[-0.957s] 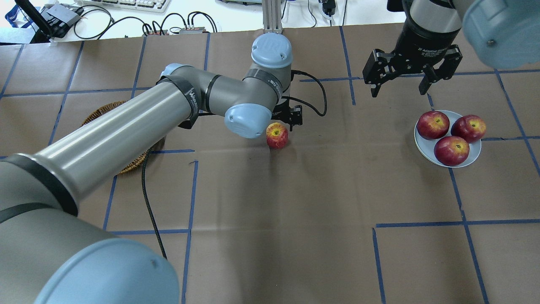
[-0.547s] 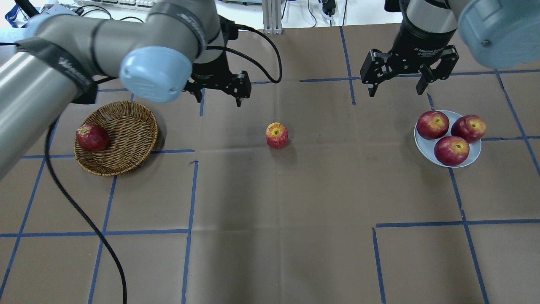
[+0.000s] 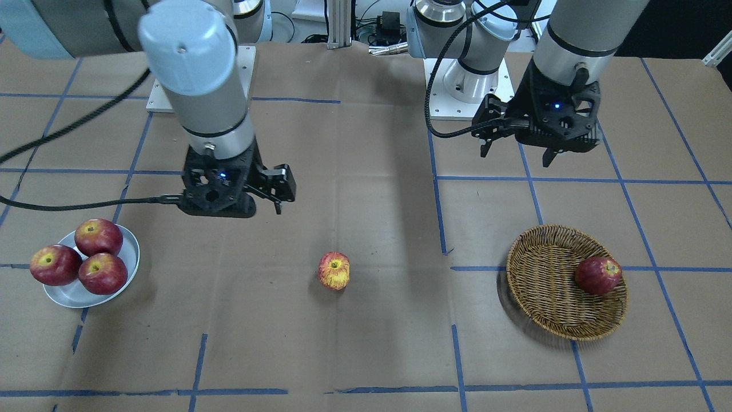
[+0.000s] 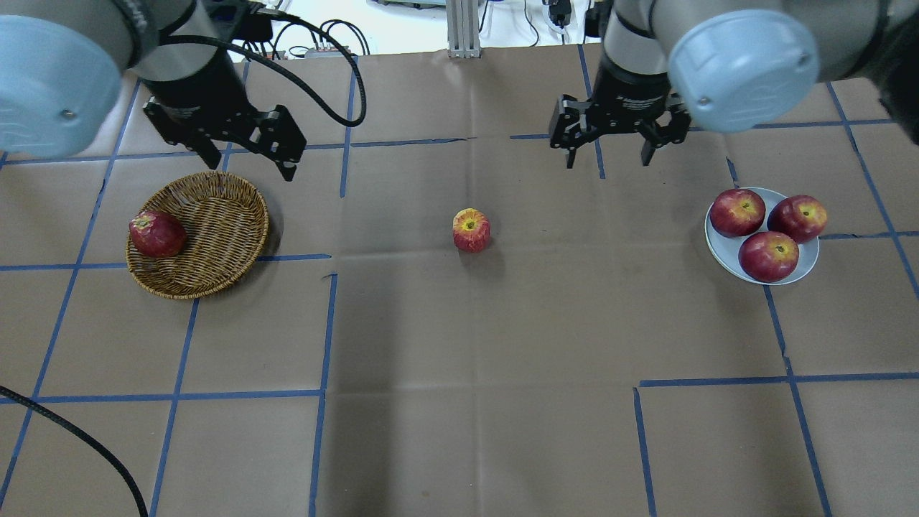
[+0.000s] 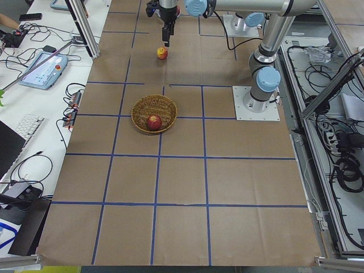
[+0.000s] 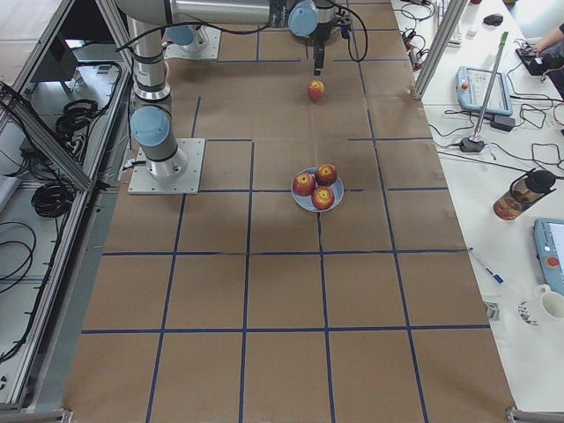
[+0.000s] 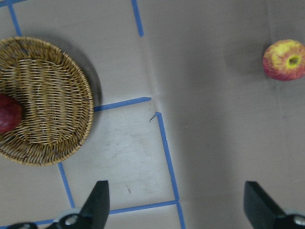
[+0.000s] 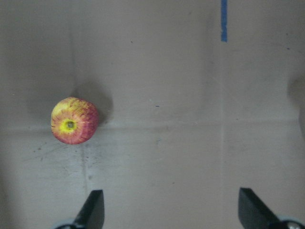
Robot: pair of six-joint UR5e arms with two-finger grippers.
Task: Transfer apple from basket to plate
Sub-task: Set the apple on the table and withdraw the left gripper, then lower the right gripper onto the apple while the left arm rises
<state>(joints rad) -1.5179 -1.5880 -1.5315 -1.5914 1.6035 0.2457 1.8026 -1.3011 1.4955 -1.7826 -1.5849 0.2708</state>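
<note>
The streaked red-and-yellow apple [image 4: 471, 230] sits alone on the brown paper at the table's middle, also seen in the front view [image 3: 334, 270]. The wicker basket [image 4: 215, 215] is on the left and the pale plate [image 4: 719, 251] on the right. My left gripper [image 4: 251, 169] is open and empty, hovering over the basket's far edge. My right gripper [image 4: 607, 162] is open and empty, beyond and to the right of the apple. The left wrist view shows the basket [image 7: 47, 95] and the apple [image 7: 284, 60]. The right wrist view shows the apple [image 8: 74, 120].
One dark red apple [image 4: 156, 234] lies in the basket's left side. Three dark red apples [image 4: 737, 212] fill the plate. Blue tape lines grid the paper. A black cable [image 4: 72, 438] trails across the near left corner.
My left gripper drew away from beside the apple and swung left to the basket's far edge. My right gripper moved left, nearer the apple. The apple stayed put.
</note>
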